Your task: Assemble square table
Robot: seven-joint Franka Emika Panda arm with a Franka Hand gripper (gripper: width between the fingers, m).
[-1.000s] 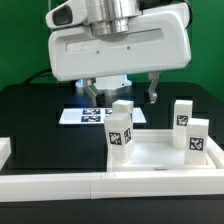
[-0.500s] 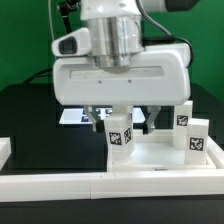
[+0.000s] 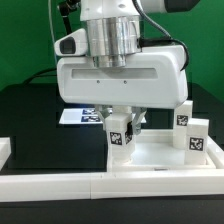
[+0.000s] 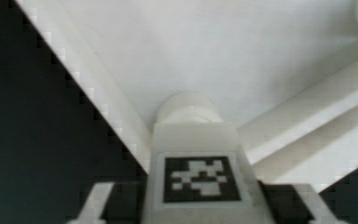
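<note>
White leg (image 3: 120, 137) upright, long axis vertical, tool (image 3: 124, 122) seemingly astride

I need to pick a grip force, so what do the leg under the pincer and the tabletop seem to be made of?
The leg looks like rigid white plastic with a matte finish: uniform colour, soft rounded edges, and a flat black-and-white tag that may be a paper sticker. The tabletop looks like the same matte white plastic, smooth with no grain or shine, with a moulded raised rim. The pincer is around the leg; contact is unclear.
</note>
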